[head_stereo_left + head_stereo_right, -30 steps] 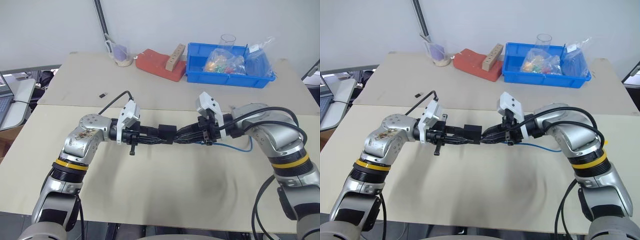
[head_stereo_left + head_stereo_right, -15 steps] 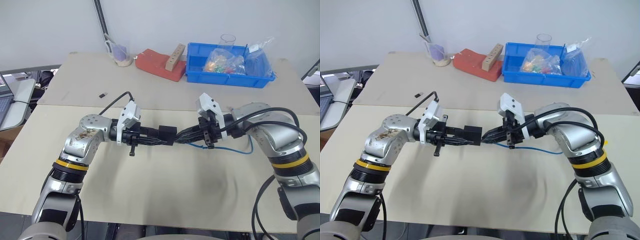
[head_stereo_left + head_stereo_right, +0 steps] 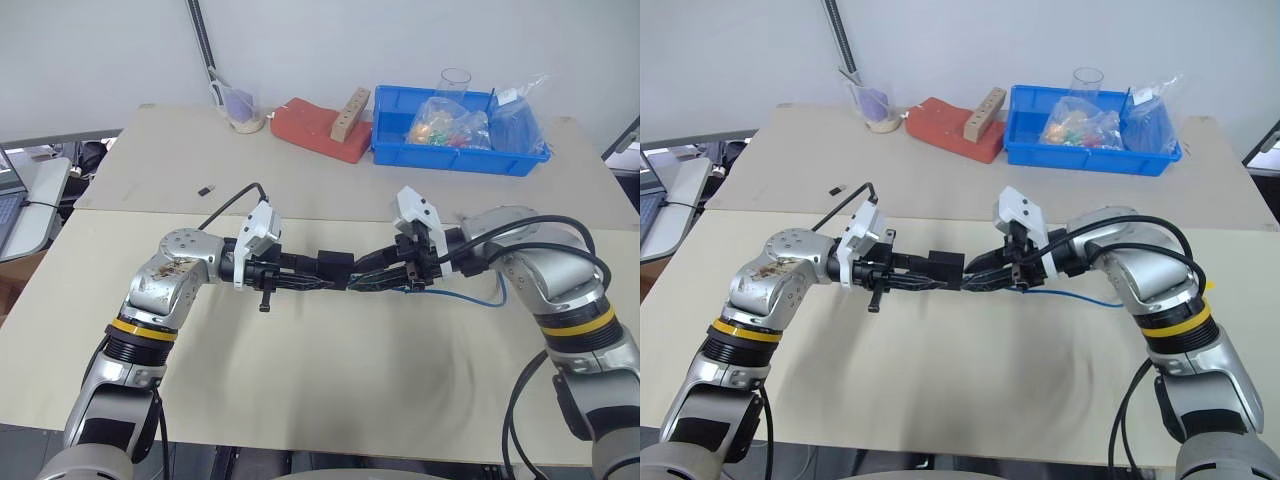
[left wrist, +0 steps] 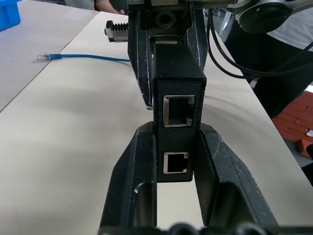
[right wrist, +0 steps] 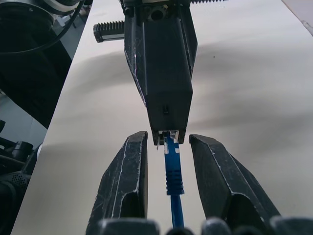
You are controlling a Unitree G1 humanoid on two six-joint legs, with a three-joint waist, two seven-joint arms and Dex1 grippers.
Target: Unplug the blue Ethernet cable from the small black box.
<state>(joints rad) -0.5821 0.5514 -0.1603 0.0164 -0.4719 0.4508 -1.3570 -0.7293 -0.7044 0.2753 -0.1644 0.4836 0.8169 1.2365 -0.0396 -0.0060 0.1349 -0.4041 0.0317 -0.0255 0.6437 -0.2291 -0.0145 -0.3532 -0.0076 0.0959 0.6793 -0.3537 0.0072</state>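
While the left gripper (image 4: 176,161) clamps its two black fingers (image 4: 134,166) flat against the sides of the small black box (image 4: 177,122), holding it above the table (image 3: 330,380), the right gripper (image 5: 166,166) faces it from the opposite side with its fingers (image 5: 124,176) parted, one on each side of the blue Ethernet cable (image 5: 172,171) and touching neither the cord nor its clear plug. In the right wrist view the plug sits in the port in the near face of the box, so the cable is still plugged in; the blue boot and cord run back between the open jaws. In the left wrist view the box's other face shows two empty ports, one above the other, between the clenched fingers. From the head camera the two grippers meet nose to nose over the middle of the near table, with the box (image 3: 333,268) between them, the left gripper (image 3: 315,278) to its left and the right gripper (image 3: 372,277) to its right. The cable (image 3: 470,296) trails from the right gripper along the tabletop towards the right arm, and its free end (image 4: 44,57) lies on the table. Well behind, on the far table, stand a blue bin (image 3: 400,152) holding plastic bags, a red block (image 3: 310,125) bearing a wooden piece, and a clear cup (image 3: 243,110); a tiny black piece (image 3: 206,189) lies nearer the left.
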